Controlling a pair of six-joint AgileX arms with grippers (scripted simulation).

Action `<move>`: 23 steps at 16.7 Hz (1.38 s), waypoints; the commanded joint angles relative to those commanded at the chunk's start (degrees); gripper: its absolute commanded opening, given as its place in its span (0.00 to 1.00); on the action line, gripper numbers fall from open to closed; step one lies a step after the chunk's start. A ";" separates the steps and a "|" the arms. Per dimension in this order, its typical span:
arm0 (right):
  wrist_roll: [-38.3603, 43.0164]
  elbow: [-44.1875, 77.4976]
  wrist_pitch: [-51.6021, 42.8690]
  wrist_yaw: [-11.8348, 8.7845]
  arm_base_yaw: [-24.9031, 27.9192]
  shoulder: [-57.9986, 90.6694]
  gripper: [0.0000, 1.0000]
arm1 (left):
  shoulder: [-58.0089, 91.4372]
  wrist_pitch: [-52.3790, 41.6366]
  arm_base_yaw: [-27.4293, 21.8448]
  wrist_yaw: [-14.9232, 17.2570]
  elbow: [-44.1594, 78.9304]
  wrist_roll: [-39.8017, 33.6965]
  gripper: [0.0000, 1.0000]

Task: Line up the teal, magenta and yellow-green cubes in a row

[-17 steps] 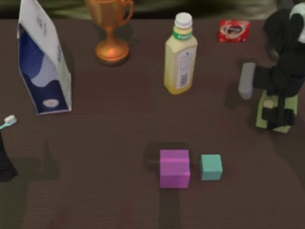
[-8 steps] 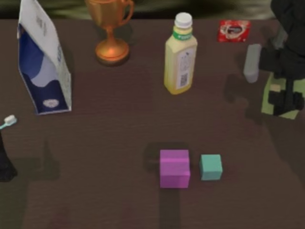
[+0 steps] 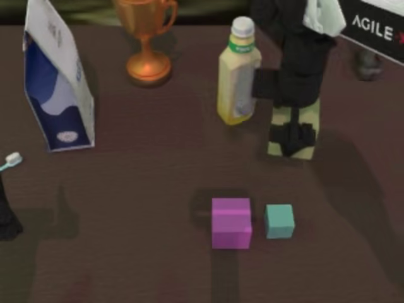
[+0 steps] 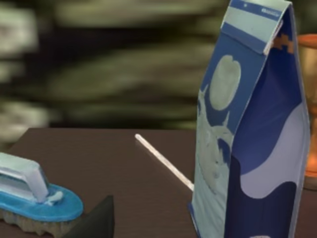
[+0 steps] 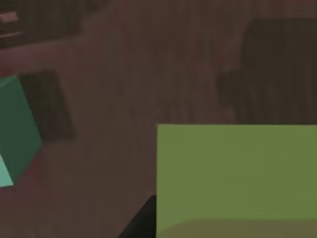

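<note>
**Right arm carrying the big cube toward the row**

Right gripper (image 3: 291, 136): fingers clamped on the large pale yellow-green matte cube (image 3: 307, 146), held above the tabletop (image 3: 139, 189), just right of the yellow plastic bottle with a white cap (image 3: 238, 69).

Below and toward the near edge: mid-sized magenta matte cube (image 3: 231, 222) and small teal matte cube (image 3: 279, 221) sit side by side, a narrow gap between, already forming a line. Right wrist view shows the teal cube off to one side of the held block.

Left gripper: parked at the left edge; fingers not seen, cannot tell their state. Tall blue-and-white carton (image 3: 57, 82) near it.

Judgement: to finish cleanly, set the block down level beside the magenta cube, in line with the pair, and descend squarely to avoid nudging magenta.
</note>
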 joint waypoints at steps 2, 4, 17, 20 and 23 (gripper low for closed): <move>4.40 9.18 -3.90 -0.02 7.75 4.22 0.00 | 0.00 0.00 0.00 0.00 0.00 0.00 1.00; 8.91 17.87 -7.64 -0.05 15.41 8.18 0.00 | 0.00 0.00 0.00 0.00 0.00 0.00 1.00; 17.97 28.58 -11.68 0.01 28.09 13.94 0.00 | 0.00 0.00 0.00 0.00 0.00 0.00 1.00; 17.95 20.97 -5.54 -0.01 28.12 12.96 0.00 | 0.00 0.00 0.00 0.00 0.00 0.00 1.00; 17.95 12.67 1.34 0.01 28.15 12.02 0.00 | 0.00 0.00 0.00 0.00 0.00 0.00 1.00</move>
